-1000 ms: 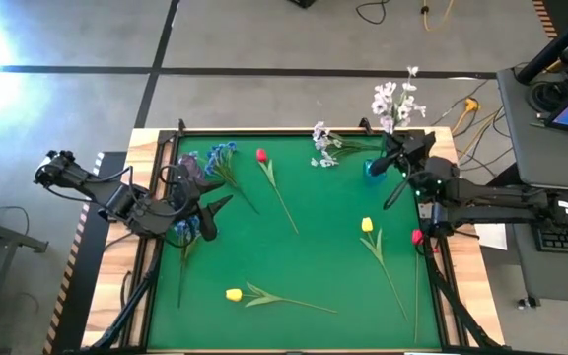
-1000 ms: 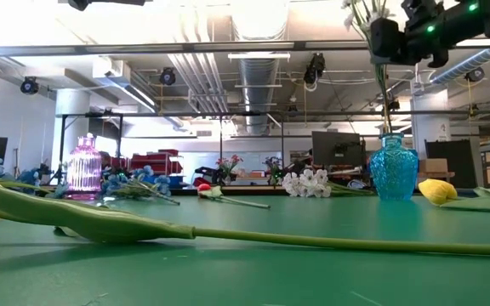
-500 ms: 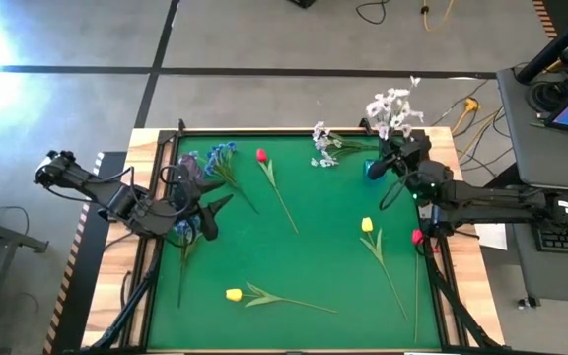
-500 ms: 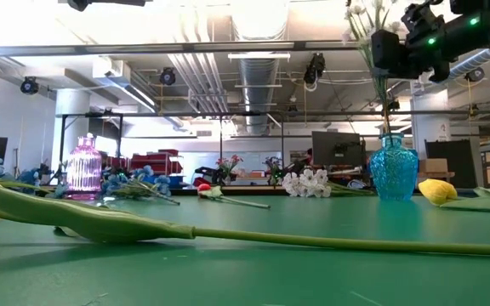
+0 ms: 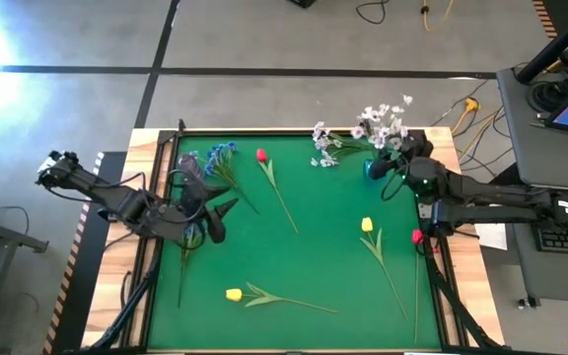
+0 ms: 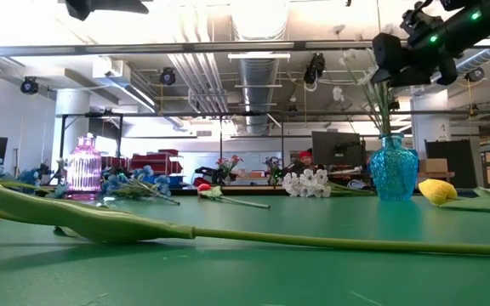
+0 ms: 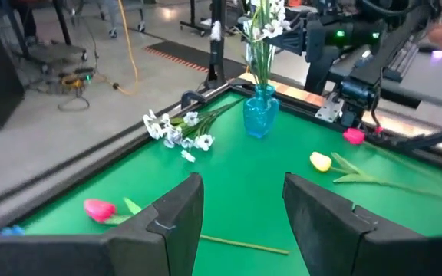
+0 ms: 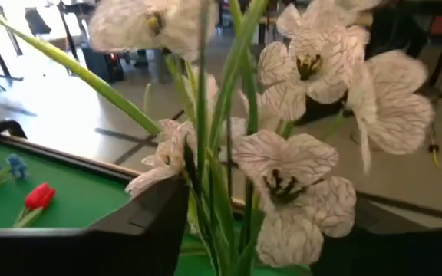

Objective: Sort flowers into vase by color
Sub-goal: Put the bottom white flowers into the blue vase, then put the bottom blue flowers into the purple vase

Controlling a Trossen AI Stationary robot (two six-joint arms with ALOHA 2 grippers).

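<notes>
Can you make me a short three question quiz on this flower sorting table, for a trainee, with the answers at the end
1. True or false: the white spray stands in the blue vase.
2. Which flower lies nearest the table's front edge in the high view? A) red tulip B) yellow tulip C) blue cluster
3. Fill in: the right gripper is at the ____ vase.

Key:
1. True. Its stems run down into the vase at the far right corner of the green mat.
2. B. The yellow tulip lies nearest; the red tulip and blue cluster lie at the far side.
3. Blue. Its fingers stand apart around the stems; the left gripper waits open by the mat's left side.
</notes>
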